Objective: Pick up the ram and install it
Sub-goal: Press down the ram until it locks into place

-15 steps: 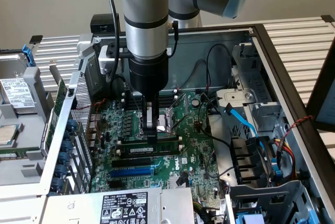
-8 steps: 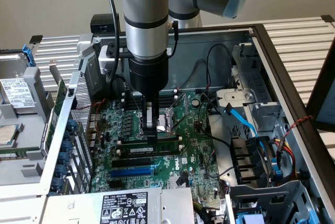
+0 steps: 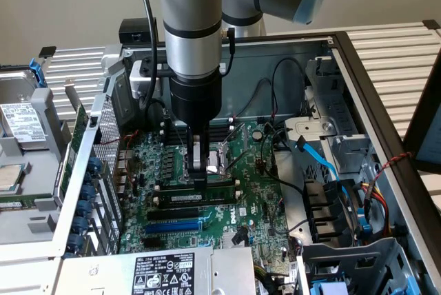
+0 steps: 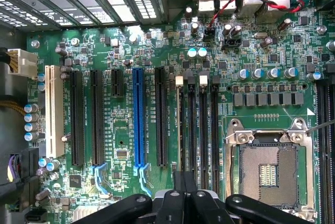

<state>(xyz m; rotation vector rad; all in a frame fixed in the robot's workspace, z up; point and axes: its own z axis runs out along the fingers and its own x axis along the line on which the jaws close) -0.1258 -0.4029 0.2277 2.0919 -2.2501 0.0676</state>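
Observation:
The ram [image 3: 217, 194] is a long green stick with a white label. It stands on edge in a memory slot of the motherboard [image 3: 248, 191], just in front of the CPU socket [image 3: 222, 151]. My gripper [image 3: 200, 179] comes straight down onto it, fingers shut, their tips against the stick's top edge near its middle. In the wrist view the shut gripper [image 4: 185, 177] points along the black memory slots [image 4: 208, 124] beside the socket [image 4: 269, 169]. There I cannot tell the ram apart from the slots.
A blue expansion slot [image 3: 172, 226] and black slots lie just in front of the ram. Black and blue cables [image 3: 317, 160] cross toward the exterior view's right. The power supply [image 3: 162, 274] sits at the front, and a grey parts tray stands outside the case on the left.

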